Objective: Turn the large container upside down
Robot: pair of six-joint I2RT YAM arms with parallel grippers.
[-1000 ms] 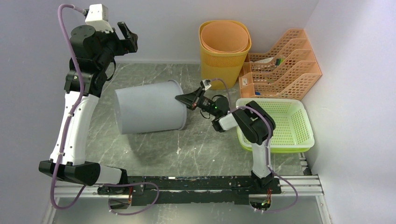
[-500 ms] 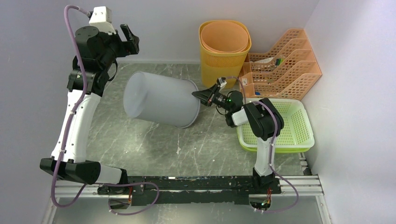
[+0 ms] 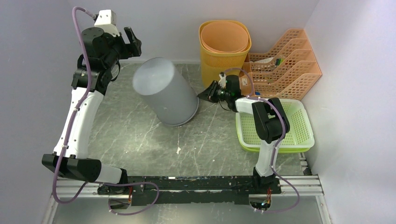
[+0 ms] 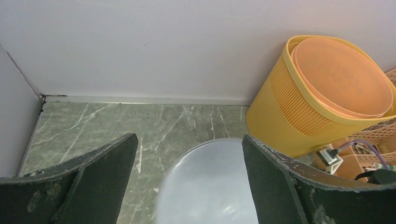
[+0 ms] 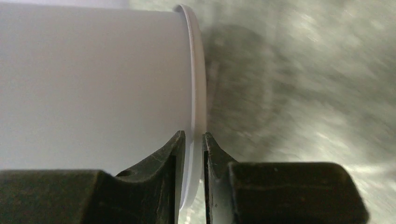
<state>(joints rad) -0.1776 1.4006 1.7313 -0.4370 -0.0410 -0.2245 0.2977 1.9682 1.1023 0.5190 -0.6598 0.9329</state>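
Leaning base-up on the marble desk (image 3: 140, 140), the large pale-grey plastic container (image 3: 166, 95) is clamped at its 3 o'clock rim (image 5: 200, 70) by the right pincer (image 5: 192, 140), plain only in that wrist's view. The left pincer (image 4: 187, 144) gapes above.

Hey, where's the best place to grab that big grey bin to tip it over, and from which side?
Grip the thin rim of the grey bin, coming from its right, where the mouth faces. The wall is far too wide for the jaws, but the lip is slim and sticks out. The right gripper has it between its fingers.
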